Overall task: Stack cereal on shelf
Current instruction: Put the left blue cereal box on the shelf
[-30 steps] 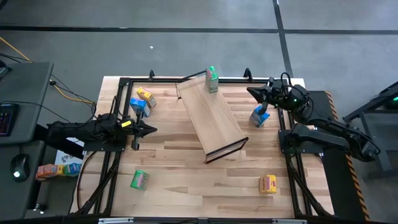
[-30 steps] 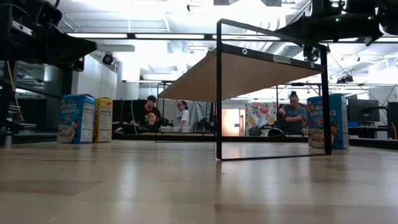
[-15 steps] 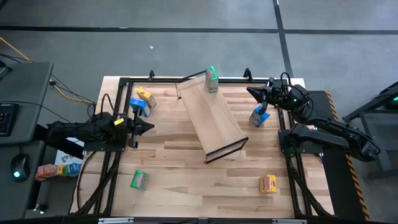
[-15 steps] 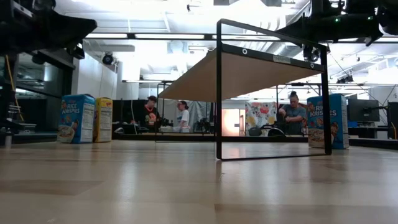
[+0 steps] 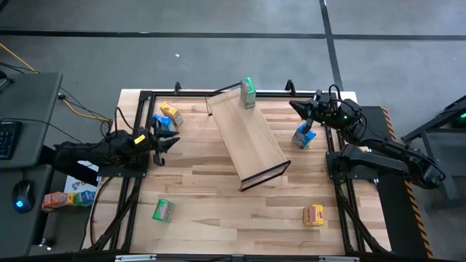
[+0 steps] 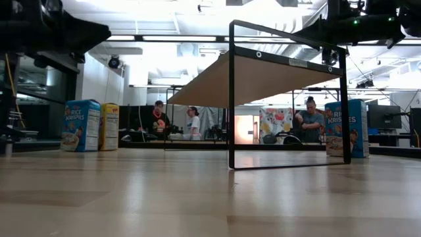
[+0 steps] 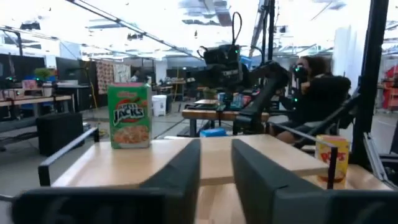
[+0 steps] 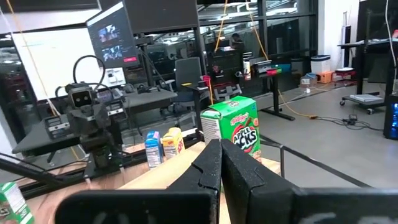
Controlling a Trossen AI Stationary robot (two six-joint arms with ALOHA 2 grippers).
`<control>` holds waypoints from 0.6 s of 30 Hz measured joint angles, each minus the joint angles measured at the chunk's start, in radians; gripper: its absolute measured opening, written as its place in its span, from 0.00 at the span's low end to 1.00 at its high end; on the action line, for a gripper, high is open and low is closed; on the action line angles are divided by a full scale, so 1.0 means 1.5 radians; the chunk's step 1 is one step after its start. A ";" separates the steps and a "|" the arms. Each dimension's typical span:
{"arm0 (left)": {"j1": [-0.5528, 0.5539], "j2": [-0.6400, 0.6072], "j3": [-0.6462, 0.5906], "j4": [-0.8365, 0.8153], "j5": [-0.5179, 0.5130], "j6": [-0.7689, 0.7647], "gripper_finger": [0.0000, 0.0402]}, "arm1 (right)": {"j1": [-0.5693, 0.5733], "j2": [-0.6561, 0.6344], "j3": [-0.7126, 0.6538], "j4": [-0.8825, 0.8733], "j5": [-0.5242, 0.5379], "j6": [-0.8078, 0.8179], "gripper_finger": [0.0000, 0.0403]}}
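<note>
The shelf (image 5: pixel 247 138) is a light-wood board lying slantwise at mid-table, raised on a thin dark frame (image 6: pixel 287 99). A green cereal box (image 5: pixel 248 92) stands upright on its far end. A blue box (image 5: pixel 162 122) and a yellow box (image 5: pixel 170 111) stand at the far left, and another blue box (image 5: pixel 303 135) at the right. Upright on the table stand a green box (image 5: pixel 163 210) near left and a yellow box (image 5: pixel 314 215) near right. My left gripper (image 5: pixel 172 140) hovers open near the left blue box. My right gripper (image 5: pixel 293 107) hovers shut above the right blue box.
Black frame rails (image 5: pixel 138 109) run along the table's left, far and right edges. More small boxes (image 5: pixel 69 196) lie on a side desk left of the table. People (image 6: pixel 309 118) stand in the room behind the far edge.
My left gripper has risen a little, tipped its fingers upward and swung them toward the far edge, closer to the left blue box, and it has opened from shut. The boxes, the shelf and my right gripper have kept still.
</note>
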 joint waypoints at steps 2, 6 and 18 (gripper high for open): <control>0.000 0.013 0.019 -0.014 -0.006 0.000 0.33 | 0.000 0.000 0.000 0.000 0.009 0.000 0.00; 0.015 0.063 0.088 -0.110 -0.037 -0.021 0.49 | 0.000 0.000 0.000 0.000 0.016 0.000 0.00; 0.142 0.328 0.331 -0.373 -0.036 -0.093 0.66 | 0.000 0.000 0.000 -0.003 0.018 0.008 0.00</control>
